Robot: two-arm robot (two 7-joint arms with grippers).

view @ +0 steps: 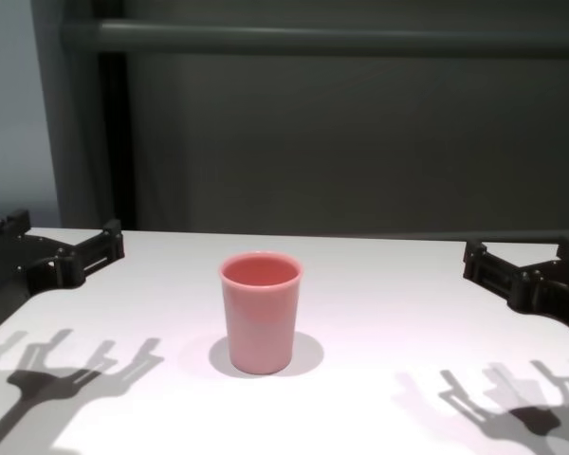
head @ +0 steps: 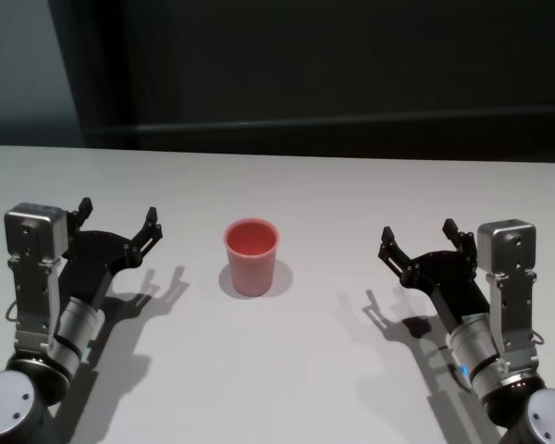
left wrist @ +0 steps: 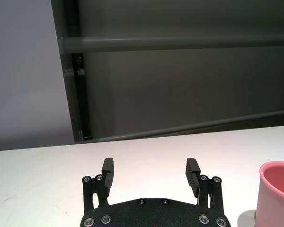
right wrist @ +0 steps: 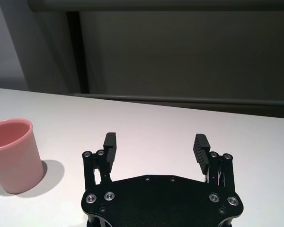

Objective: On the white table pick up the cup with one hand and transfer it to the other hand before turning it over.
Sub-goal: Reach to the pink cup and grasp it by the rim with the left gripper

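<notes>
While my left black pincer (head: 120, 227) and my right black pincer (head: 418, 242) hover spread wide and empty, the smooth pink tapered plastic tumbler (head: 252, 256) stands upright between them on the matte white table (head: 314, 370). It looks light, stiff and slippery; I'd clasp mid-wall. Only my head view shows both arms; the wrist views show the finger pads (left wrist: 108, 171).

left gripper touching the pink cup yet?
Apart. The head view shows bare white table between the open left gripper and the upright, plain pink handleless cup; the chest view shows the same gap.
</notes>
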